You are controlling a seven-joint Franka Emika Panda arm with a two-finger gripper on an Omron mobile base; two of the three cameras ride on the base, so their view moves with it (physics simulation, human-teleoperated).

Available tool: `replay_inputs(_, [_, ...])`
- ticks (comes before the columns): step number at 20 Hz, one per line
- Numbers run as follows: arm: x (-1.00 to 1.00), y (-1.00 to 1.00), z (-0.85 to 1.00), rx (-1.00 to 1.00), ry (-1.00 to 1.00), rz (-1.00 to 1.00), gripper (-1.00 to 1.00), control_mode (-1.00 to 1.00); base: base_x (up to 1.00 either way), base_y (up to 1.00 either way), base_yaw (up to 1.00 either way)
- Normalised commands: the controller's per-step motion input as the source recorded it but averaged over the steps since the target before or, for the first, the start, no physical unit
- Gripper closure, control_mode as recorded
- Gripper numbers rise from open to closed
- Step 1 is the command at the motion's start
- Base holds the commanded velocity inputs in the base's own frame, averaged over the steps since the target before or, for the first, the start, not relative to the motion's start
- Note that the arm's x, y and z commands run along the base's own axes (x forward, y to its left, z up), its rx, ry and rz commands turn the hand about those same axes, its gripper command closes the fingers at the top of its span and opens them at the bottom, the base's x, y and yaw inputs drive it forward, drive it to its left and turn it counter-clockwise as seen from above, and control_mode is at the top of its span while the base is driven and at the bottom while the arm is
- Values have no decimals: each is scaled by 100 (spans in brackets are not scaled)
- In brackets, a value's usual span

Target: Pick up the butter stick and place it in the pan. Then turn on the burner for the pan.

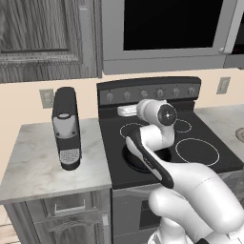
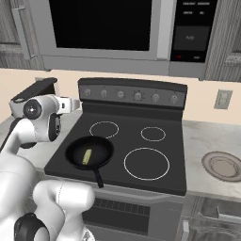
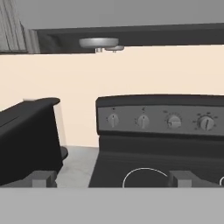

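The black pan [image 2: 96,145] sits on the front-left burner of the stove [image 2: 141,117], its handle pointing toward the front edge. The pale yellow butter stick [image 2: 87,156] lies inside the pan. My gripper [image 2: 75,104] hovers above the stove's left side, well above the pan, and faces the knob panel. In the hand view its fingertips [image 3: 43,178] stand wide apart with nothing between them, and the row of knobs [image 3: 143,121] lies straight ahead. In the left base view my arm hides most of the pan [image 1: 128,159].
A black coffee machine [image 1: 66,126] stands on the counter left of the stove, close beside my hand. A shallow round dish [image 2: 222,165] rests on the right counter. A microwave [image 2: 103,23] hangs above the stove.
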Motion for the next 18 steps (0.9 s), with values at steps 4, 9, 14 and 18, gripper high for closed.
replay_inputs(4, [0, 0, 0, 3, -1, 0, -100, -100, 0, 0, 0])
replay_inputs(9, [0, 0, 0, 4, -2, 0, -100, -100, 0, 0, 0])
replay_inputs(14, [6, 0, 0, 2, -1, 0, -100, -100, 0, 0, 0])
replay_inputs(18, [15, 0, -3, 1, -3, 0, -100, -100, 0, 0, 0])
